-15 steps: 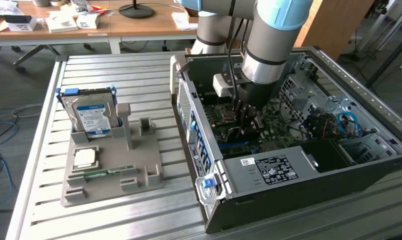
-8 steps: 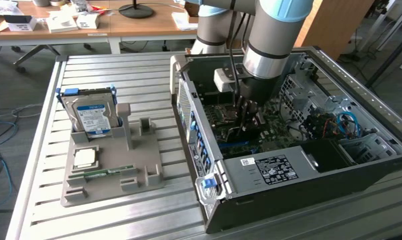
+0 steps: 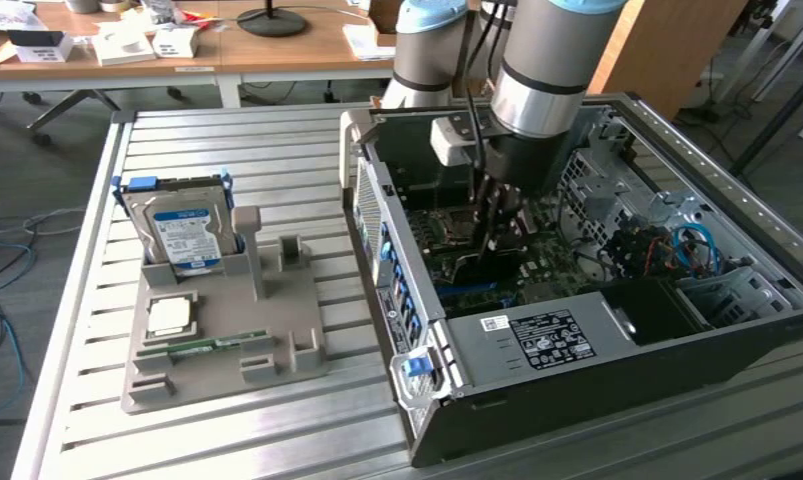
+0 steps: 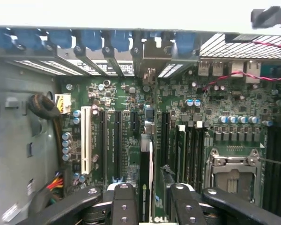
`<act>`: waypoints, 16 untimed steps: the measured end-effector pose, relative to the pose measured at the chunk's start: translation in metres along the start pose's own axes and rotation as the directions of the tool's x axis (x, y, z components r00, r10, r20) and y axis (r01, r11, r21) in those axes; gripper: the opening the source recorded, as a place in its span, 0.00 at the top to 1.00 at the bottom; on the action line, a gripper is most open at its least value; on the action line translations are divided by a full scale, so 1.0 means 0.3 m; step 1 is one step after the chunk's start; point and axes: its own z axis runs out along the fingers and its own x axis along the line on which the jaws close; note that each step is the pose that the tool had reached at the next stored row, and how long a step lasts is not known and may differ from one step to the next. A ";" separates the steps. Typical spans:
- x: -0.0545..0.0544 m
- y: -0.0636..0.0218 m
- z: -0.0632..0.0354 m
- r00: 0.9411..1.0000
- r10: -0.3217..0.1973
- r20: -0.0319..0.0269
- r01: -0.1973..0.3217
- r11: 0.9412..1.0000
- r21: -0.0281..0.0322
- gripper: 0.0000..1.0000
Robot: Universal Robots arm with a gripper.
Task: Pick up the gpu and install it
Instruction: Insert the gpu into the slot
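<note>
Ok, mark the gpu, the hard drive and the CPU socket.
gpu (image 4: pixel 149 183), wrist view, the card's pale edge.
hard drive (image 3: pixel 184 238), exterior view, its blue label.
CPU socket (image 4: pixel 234 169), wrist view, its metal frame.

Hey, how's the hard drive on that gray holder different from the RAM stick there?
The hard drive stands upright; the RAM stick lies low in its groove. The hard drive is a wide silver block with a blue label; the RAM stick is a narrow green strip. Both sit in the gray holder, outside the computer case.
</note>
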 end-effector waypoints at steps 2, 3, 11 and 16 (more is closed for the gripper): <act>0.000 0.000 -0.020 1.000 0.000 0.000 0.000 1.000 0.000 0.66; 0.000 0.000 -0.032 1.000 0.000 0.000 0.000 1.000 0.000 0.66; -0.001 -0.001 -0.124 1.000 0.000 0.000 0.000 1.000 0.000 0.66; -0.001 -0.001 -0.170 1.000 0.000 0.000 0.000 1.000 0.000 0.66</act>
